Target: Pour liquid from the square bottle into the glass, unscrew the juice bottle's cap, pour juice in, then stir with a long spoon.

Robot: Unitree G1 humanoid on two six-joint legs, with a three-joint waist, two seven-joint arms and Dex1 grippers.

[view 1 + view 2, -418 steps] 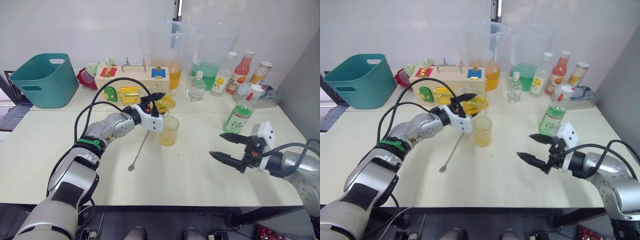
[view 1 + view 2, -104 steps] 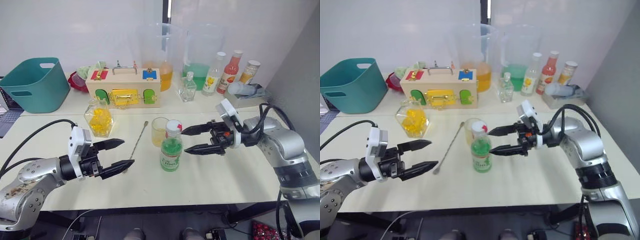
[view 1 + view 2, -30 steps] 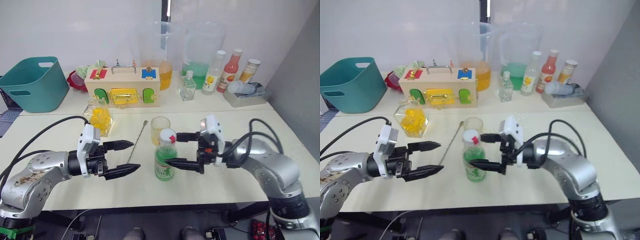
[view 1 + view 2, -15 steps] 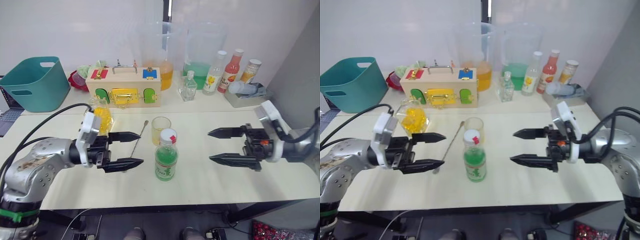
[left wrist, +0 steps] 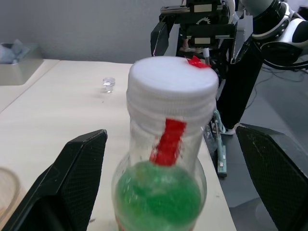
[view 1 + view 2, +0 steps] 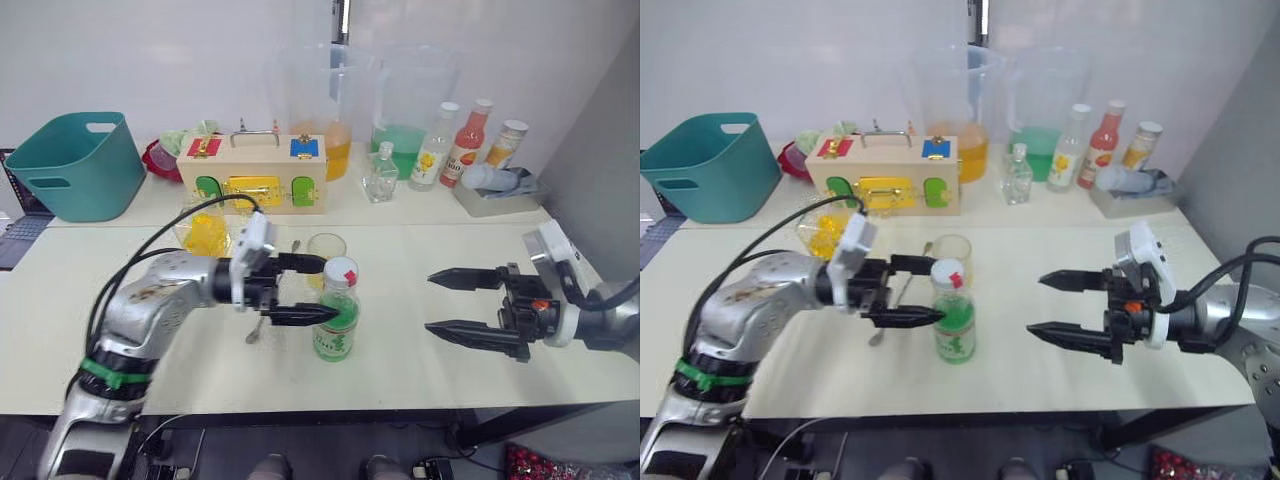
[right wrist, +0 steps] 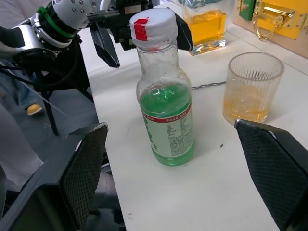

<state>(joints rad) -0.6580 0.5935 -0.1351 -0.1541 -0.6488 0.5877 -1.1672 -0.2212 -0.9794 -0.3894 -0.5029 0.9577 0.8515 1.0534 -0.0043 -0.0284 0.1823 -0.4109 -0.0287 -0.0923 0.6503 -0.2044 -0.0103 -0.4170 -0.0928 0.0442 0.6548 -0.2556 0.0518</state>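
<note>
My left tool (image 6: 315,290) has swung in from the counter's (image 6: 400,370) left side and now brackets the juice bottle (image 6: 335,325), fingers spread wide and gripping nothing, level with the cap (image 6: 340,272). My right tool (image 6: 448,303) has backed well away, equally wide and empty, so I judge unscrewing comes next. The bottle stands mid-counter, clear of the front edge, with the glass (image 6: 324,255) just behind and the long spoon (image 6: 262,318) crowding the left approach.
</note>
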